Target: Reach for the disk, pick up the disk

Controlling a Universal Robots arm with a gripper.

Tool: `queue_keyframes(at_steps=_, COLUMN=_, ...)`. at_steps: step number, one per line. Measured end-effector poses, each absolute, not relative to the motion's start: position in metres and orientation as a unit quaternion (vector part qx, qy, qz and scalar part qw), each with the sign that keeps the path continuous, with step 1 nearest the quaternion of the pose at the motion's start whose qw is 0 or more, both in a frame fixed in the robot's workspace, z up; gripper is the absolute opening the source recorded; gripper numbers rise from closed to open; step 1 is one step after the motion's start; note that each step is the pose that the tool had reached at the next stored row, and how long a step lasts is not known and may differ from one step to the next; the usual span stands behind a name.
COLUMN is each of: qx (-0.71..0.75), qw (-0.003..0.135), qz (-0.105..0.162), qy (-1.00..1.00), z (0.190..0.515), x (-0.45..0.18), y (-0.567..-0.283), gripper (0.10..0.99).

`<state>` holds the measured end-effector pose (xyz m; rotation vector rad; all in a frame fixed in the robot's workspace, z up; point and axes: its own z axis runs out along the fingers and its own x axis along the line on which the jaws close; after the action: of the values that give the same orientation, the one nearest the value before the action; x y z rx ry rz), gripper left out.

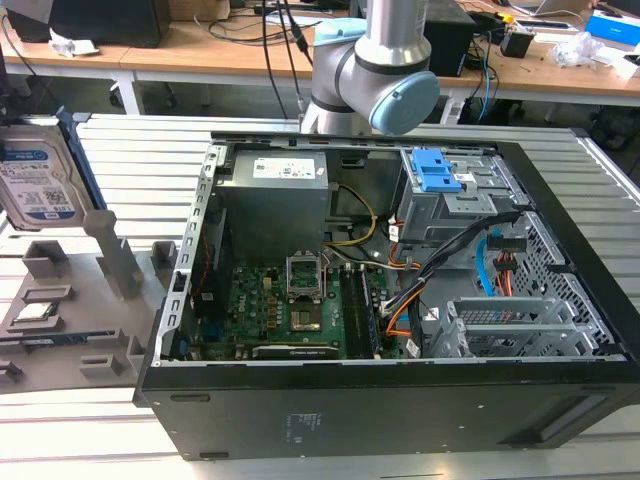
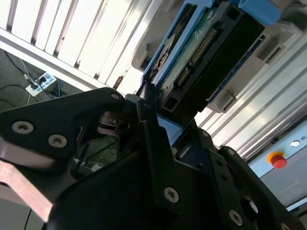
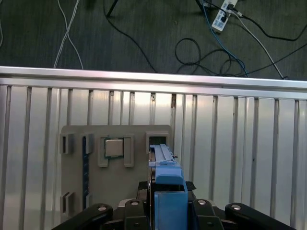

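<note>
The disk [image 1: 35,185] stands on edge at the exterior view's far left, above the grey holder plate [image 1: 110,300]. Its white-and-blue label faces the camera and its blue frame runs down one side. In the first wrist view my gripper [image 3: 169,211] is shut on the disk [image 3: 165,177], whose blue edge runs out between the black fingers, over the plate's slot. The second wrist view shows the disk's circuit-board side [image 2: 201,52] clamped beside a black finger [image 2: 148,124].
An open black computer case [image 1: 400,420] takes up the middle of the slatted aluminium table [image 1: 600,170]. Inside it is a grey drive cage with a blue latch [image 1: 437,170]. A small square chip [image 3: 114,147] lies on the holder plate. The arm's elbow [image 1: 380,70] rises behind the case.
</note>
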<state>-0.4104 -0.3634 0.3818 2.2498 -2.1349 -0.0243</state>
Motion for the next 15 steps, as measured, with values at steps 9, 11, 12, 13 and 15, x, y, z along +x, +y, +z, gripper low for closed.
queue_keyframes(at_steps=9, qx=0.725, qw=0.020, qz=-0.008, qy=-0.688, z=0.396, x=-0.409, y=-0.363, gripper=0.369)
queue_keyframes(at_steps=11, qx=0.725, qw=0.020, qz=-0.008, qy=-0.688, z=0.400, x=-0.409, y=-0.363, gripper=0.369)
queue_keyframes(at_steps=12, qx=0.725, qw=0.020, qz=-0.008, qy=-0.688, z=0.402, x=-0.409, y=-0.363, gripper=0.369)
queue_keyframes(at_steps=13, qx=0.725, qw=0.020, qz=-0.008, qy=-0.688, z=0.405, x=-0.409, y=-0.363, gripper=0.369)
queue_keyframes(at_steps=15, qx=0.725, qw=0.020, qz=-0.008, qy=-0.688, z=0.409, x=-0.408, y=-0.363, gripper=0.369)
